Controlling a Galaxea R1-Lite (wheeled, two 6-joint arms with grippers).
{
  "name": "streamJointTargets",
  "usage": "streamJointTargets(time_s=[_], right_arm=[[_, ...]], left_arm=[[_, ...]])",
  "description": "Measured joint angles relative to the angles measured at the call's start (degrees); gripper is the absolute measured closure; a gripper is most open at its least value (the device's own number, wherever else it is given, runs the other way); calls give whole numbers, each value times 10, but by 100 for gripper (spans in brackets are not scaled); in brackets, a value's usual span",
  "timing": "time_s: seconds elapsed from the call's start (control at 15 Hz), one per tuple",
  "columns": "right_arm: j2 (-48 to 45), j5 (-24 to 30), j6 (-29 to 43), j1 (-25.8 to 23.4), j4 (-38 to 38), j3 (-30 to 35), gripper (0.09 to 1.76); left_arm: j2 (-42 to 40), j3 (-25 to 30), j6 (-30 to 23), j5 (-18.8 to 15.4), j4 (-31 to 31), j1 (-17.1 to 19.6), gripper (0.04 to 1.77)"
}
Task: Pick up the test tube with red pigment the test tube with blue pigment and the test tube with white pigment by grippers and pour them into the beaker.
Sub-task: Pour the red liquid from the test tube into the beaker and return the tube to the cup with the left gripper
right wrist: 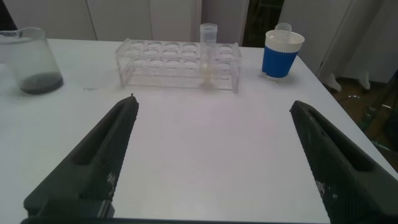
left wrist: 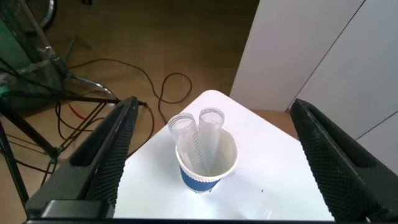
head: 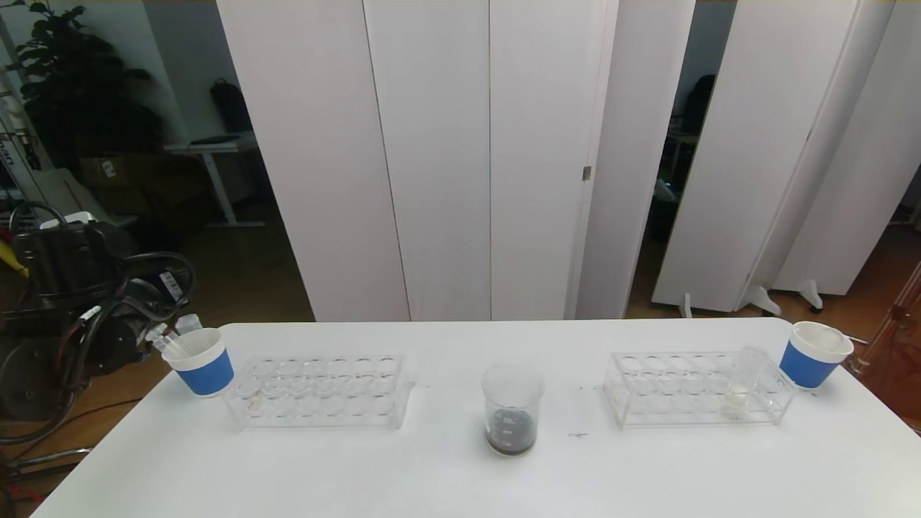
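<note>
**With both pincers spread and empty, the white tube waits in its rack**

While our left gripper (left wrist: 211, 155) hangs with its fingers wide apart above the blue-and-white paper cup (left wrist: 207, 163) at the table's left corner, two emptied clear tubes (left wrist: 199, 140) lean inside that cup. Our right gripper (right wrist: 214, 155), also spread wide and holding nothing, hovers over bare tabletop, well apart from the test tube with white pigment (right wrist: 208, 53). That tube stands upright in the right rack (head: 694, 388), beside a second paper cup (head: 813, 354). The beaker (head: 512, 409) sits at the table's middle between the right rack and the left rack (head: 320, 392), with dark liquid at its bottom. We see a white table (head: 460, 475), white folding screens (head: 446, 158) behind, and wood flooring. Faint markings on the beaker are unreadable.
</note>
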Motion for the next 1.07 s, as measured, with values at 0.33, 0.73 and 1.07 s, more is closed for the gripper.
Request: streamJointTargets(time_s=[0.33,0.73,1.07], right_arm=[[0,0,0,0,0,0,10],[0,0,0,0,0,0,10],[0,0,0,0,0,0,10]], left_arm=[[-146,23,24,-3,121,-16,7],[-344,42,102,-34,257,-39,7],[-542,53,120,-103,453,-49,7]])
